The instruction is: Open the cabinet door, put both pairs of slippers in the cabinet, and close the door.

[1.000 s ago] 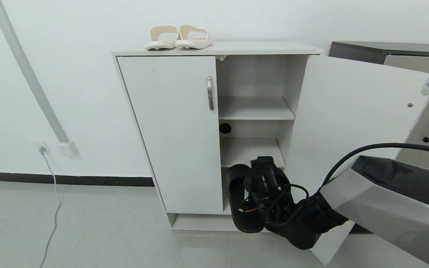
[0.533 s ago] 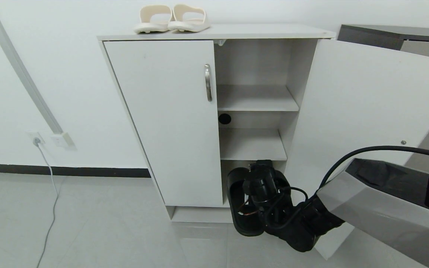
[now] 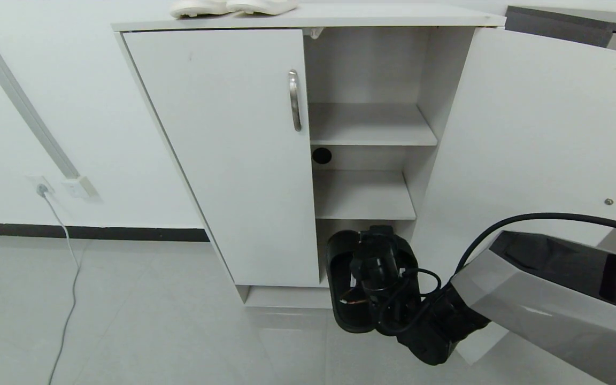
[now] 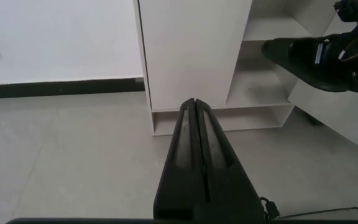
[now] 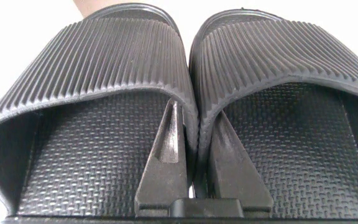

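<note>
head view: right gripper [image 3: 375,255] is low at the foot of the cabinet [image 3: 308,21], holding the black slippers [image 3: 344,278]. wrist + cable cover its fingers here. the pair is held side by side, long axis front-to-back, toes seemingly aimed into the bottom compartment [image 3: 364,227], heels out over the floor. so the goal lies straight ahead of the gripper, under the lowest shelf. judged: a short push fwd, w/ little sideways room btwn the shut left door [image 3: 233,149] and the wide-open right door [image 3: 532,123]. beige slippers [image 3: 233,6] sit on the cabinet top above the left door, cut off by the frame edge. that's the free left arm's side.

left wrist view: left gripper [image 4: 194,107] has its fingers pressed together w/ nothing btwn them, low over the floor and well apart from the cabinet [image 4: 191,50]. black slippers [image 4: 300,55] show at the open half. can't tell how deep the toes are in.

right wrist view: right gripper [image 5: 196,124] pinches the two adjoining inner sidewalls of the black slippers [image 5: 104,93] together, one finger inside each slipper. the ribbed straps rise ahead and hide the compartment beyond.
</note>
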You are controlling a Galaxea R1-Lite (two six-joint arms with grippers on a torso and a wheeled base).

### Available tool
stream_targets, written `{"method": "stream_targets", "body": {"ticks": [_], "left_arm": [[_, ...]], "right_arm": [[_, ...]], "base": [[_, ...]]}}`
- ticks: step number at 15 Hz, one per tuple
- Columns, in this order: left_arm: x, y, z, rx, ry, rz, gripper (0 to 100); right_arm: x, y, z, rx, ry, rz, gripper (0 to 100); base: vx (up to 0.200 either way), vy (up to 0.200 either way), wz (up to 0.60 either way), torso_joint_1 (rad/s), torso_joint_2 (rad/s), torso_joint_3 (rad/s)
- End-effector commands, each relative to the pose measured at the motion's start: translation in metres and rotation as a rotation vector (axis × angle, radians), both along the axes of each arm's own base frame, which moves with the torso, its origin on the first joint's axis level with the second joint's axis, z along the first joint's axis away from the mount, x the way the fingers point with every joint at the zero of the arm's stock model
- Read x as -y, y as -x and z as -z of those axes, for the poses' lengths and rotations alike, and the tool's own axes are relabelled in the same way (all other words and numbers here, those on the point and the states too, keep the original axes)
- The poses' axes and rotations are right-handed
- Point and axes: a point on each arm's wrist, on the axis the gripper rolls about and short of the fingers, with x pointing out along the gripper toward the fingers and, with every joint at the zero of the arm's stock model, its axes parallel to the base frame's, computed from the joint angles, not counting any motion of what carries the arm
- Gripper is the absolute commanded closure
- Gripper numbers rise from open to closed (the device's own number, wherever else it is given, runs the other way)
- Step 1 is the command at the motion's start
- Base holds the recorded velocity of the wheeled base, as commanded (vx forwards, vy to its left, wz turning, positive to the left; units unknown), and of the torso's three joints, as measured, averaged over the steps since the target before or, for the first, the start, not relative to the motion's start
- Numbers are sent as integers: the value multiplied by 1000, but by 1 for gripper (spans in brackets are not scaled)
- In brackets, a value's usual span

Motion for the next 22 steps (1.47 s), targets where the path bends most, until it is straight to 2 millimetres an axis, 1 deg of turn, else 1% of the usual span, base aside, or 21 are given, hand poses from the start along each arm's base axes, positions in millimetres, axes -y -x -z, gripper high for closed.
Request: {"method": "stream_targets", "body": {"ticks": [1,3,5,9,16,22], "left_arm": [[0,0,0,-2,0,-1,100],[0,0,0,-2,0,-1,100],[0,0,0,-2,0,-1,100],[0,0,0,-2,0,-1,100],[0,0,0,0,2,-1,100],[0,0,0,-2,2,-1,100]], "right_arm": [[5,3,2,59,30,-9,100],[6,-2,12,147,57,-17,100],[7,-4,17,153,68,-15,100],[8,-6,13,164,58,-9,100],[8,-6,14,163,59,-9,100],[10,-7,9,172,51,-3,100]], "base": [[0,0,0,0,0,0],[0,0,0,0,0,0],[0,0,0,0,0,0],[0,0,0,0,0,0],[0,0,0,0,0,0],[200,0,0,0,2,6]]}}
